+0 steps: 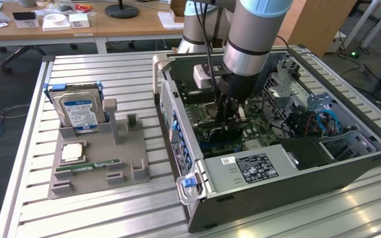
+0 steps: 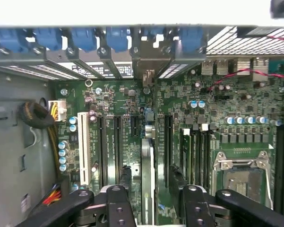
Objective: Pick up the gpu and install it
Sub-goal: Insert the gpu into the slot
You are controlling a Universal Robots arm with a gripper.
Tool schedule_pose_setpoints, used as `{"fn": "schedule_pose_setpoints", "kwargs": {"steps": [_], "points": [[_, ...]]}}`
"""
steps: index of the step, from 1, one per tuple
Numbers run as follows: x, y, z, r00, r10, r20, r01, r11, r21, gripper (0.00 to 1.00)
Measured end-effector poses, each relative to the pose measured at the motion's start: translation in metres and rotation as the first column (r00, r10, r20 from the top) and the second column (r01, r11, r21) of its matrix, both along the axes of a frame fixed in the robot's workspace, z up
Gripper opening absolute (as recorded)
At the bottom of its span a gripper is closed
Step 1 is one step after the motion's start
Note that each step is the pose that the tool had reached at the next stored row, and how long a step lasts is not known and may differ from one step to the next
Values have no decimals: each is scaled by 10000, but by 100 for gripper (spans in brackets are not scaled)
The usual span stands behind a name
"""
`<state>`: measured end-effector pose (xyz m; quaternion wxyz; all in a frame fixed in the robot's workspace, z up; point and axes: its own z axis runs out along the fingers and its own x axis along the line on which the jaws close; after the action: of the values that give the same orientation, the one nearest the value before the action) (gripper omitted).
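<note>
The gpu (image 2: 148,163) is seen edge-on in the wrist view as a thin card standing upright in a motherboard slot, its bracket end toward the row of blue latches (image 2: 82,38). My gripper (image 2: 151,182) straddles it, open, with a dark finger (image 2: 126,182) on each side and a small gap between each and the card. In the exterior view my gripper (image 1: 230,123) reaches straight down into the open computer case (image 1: 270,198), low over the green motherboard (image 1: 207,144), and hides part of the card.
A grey fixture (image 1: 134,148) at the exterior view's left holds a hard drive (image 1: 78,106), a square chip (image 1: 71,151) and a RAM stick (image 1: 88,165). Inside the case are the power supply (image 1: 257,166), drive cages, cables and the CPU socket (image 2: 241,175).
</note>
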<state>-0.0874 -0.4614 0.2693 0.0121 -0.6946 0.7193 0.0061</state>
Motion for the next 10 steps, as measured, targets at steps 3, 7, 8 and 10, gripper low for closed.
{"fn": "schedule_pose_setpoints", "kwargs": {"steps": [3, 7, 8, 10], "points": [[0, 1, 109, 10000, 0, 2, 0, 10000, -1, 45], [0, 4, 262, 10000, -1, 7, 1, 10000, 1, 45], [0, 5, 302, 10000, -1, 7, 1, 10000, 1, 45], [0, 8, 378, 10000, -1, 8, 1, 10000, -1, 45]]}}
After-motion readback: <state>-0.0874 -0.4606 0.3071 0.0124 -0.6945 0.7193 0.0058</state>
